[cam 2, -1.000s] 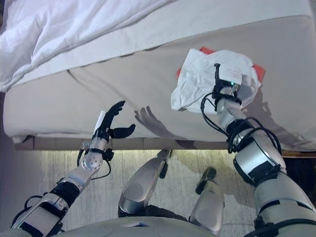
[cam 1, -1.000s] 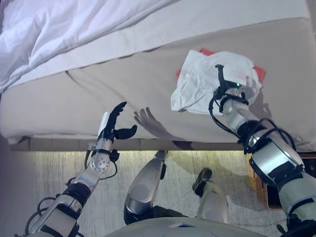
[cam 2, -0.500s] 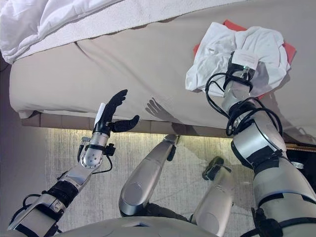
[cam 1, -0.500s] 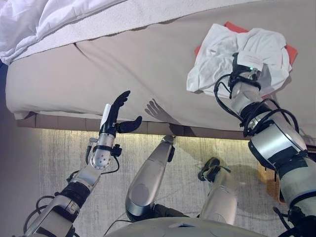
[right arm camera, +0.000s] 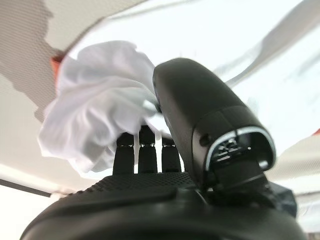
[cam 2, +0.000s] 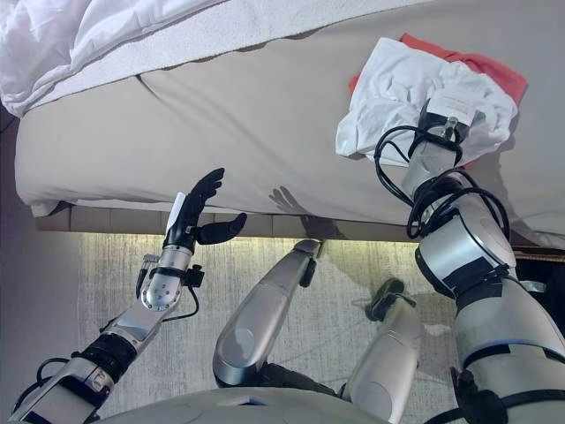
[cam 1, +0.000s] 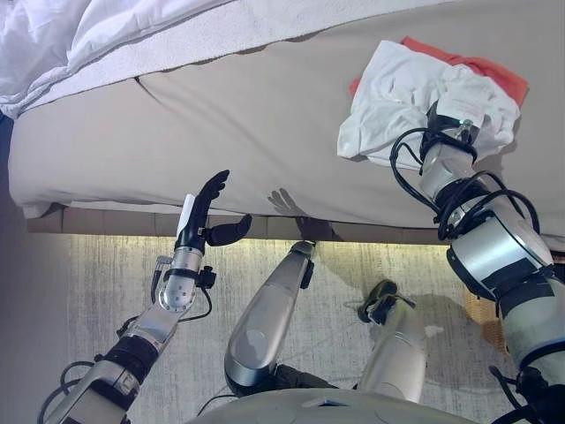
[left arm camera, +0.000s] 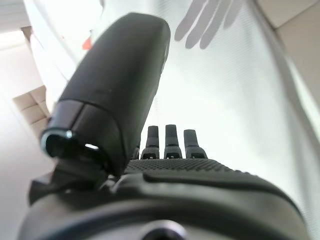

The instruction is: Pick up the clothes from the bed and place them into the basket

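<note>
On the bed's near right part, the right hand is pushed into a crumpled white cloth; in its wrist view the fingers run straight into the white folds and the thumb stands beside them, but whether they grip the fabric I cannot tell, since their tips are buried. The cloth lies bunched on top of a red garment, whose edge shows past it on the far right and as a small corner at the cloth's left side. Both rest on the beige sheet close to the mattress edge. Off to the left, the left hand hangs in the air in front of the bed's side, well apart from the clothes, fingers straight and thumb spread out, holding nothing; its shadow falls on the sheet just beside it. A white duvet is heaped along the far left of the bed. Below the mattress a pale rug covers the floor, and at the right edge, partly behind the right arm, something woven shows, possibly the basket.
</note>
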You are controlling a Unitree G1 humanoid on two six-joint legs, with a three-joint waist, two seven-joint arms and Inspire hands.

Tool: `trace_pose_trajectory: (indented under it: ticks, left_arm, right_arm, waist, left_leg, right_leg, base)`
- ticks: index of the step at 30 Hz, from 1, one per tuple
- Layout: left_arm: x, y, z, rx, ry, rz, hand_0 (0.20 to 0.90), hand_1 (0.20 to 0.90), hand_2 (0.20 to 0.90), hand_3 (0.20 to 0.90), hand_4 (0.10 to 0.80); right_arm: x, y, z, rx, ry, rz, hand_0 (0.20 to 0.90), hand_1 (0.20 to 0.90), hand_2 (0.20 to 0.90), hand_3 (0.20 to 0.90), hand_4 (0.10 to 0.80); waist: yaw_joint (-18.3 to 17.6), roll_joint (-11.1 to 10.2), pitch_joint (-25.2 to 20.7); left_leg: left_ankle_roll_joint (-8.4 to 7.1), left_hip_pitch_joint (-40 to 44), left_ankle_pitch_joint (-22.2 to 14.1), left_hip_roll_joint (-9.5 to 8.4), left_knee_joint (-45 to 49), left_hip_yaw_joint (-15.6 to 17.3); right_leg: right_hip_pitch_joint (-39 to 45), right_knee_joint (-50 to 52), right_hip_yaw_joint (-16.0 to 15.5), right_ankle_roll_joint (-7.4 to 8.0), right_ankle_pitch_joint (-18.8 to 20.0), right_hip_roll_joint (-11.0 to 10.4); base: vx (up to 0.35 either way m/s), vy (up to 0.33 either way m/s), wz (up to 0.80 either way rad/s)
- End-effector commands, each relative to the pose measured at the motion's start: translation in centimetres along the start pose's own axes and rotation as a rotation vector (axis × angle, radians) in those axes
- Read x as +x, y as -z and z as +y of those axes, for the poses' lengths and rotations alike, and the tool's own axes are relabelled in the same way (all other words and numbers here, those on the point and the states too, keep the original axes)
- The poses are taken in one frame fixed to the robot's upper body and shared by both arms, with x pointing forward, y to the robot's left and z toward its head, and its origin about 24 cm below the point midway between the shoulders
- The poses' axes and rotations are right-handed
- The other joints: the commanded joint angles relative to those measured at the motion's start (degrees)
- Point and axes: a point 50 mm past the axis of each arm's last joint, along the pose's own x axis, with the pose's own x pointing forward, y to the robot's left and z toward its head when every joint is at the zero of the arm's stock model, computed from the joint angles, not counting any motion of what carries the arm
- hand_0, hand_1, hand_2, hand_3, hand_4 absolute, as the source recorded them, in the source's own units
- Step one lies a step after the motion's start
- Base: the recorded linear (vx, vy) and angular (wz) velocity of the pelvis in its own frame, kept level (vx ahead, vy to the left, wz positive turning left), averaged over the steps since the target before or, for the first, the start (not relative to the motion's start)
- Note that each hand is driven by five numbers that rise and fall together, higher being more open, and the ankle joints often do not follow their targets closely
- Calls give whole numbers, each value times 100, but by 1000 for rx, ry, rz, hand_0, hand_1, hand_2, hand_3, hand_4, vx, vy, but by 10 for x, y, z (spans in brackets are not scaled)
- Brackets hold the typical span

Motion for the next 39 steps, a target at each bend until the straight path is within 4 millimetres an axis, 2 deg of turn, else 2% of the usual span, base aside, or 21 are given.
trace_pose_trajectory:
  ticks: [1,4,10,18,24,26,29,32,39]
  left_arm:
    - [12,-27,17,-54,-102,-154,900,900,900,900,800]
    - [14,-25,21,-37,-106,-138,900,900,900,900,800]
    - [14,-13,21,-4,-103,-55,900,900,900,900,800]
    - [-1,13,21,52,-83,86,900,900,900,900,800]
    - [-12,29,19,70,-63,156,900,900,900,900,800]
    - [-13,30,18,74,-58,160,900,900,900,900,800]
    - [-19,39,16,98,-44,197,900,900,900,900,800]
    - [-17,40,16,105,-42,205,900,900,900,900,800]
    - [-11,41,14,116,-39,209,900,900,900,900,800]
  right_arm:
    - [11,2,-50,21,236,-33,300,300,300,200,100]
    - [9,-2,-53,69,265,-83,300,300,300,200,100]
    - [4,-7,-54,192,287,-170,300,300,300,200,100]
    - [-7,-12,-84,512,376,-284,300,300,300,200,100]
    - [-12,-3,-105,622,423,-298,300,300,300,200,100]
    - [-12,-2,-106,623,431,-297,300,300,300,200,100]
    - [-13,16,-115,629,481,-270,300,300,300,200,100]
    - [-12,26,-116,634,497,-245,300,300,300,200,100]
    - [-10,66,-113,623,531,-120,300,300,300,200,100]
  waist:
    - [-146,36,-37]
    - [-252,-98,-45]
    - [-487,-392,-525]
    - [-814,-671,-1166]
    - [-1059,-787,-1619]
    - [-1071,-793,-1646]
    - [-1253,-860,-1945]
    - [-1333,-877,-2036]
    - [-1671,-915,-2200]
  left_leg:
    - [615,487,-1017,162,752,45]
    - [564,1009,-927,252,383,115]
    - [435,1741,-742,486,-394,343]
    - [285,2558,-587,689,-1215,571]
    - [219,2963,-561,786,-1594,761]
    - [212,3008,-548,799,-1644,776]
    - [136,3299,-445,891,-2033,891]
    - [102,3386,-400,926,-2169,938]
    - [7,3584,-345,998,-2456,1133]
  right_leg:
    - [353,-482,-173,-178,967,217]
    - [821,-952,-130,-114,1089,294]
    - [1536,-1964,-83,-21,1374,445]
    - [2282,-2874,68,95,1620,662]
    - [2579,-3265,193,152,1708,783]
    - [2609,-3304,203,157,1723,792]
    - [2794,-3618,304,204,1841,872]
    - [2834,-3720,348,223,1885,908]
    - [2895,-4047,554,264,2036,1051]
  base:
    - [-48,7,-12]
    - [13,-2,-20]
    - [83,2,-19]
    - [94,-7,-16]
    - [65,-2,-11]
    - [26,-5,-18]
    - [38,-16,-22]
    - [7,-14,-21]
    - [-21,-12,-18]
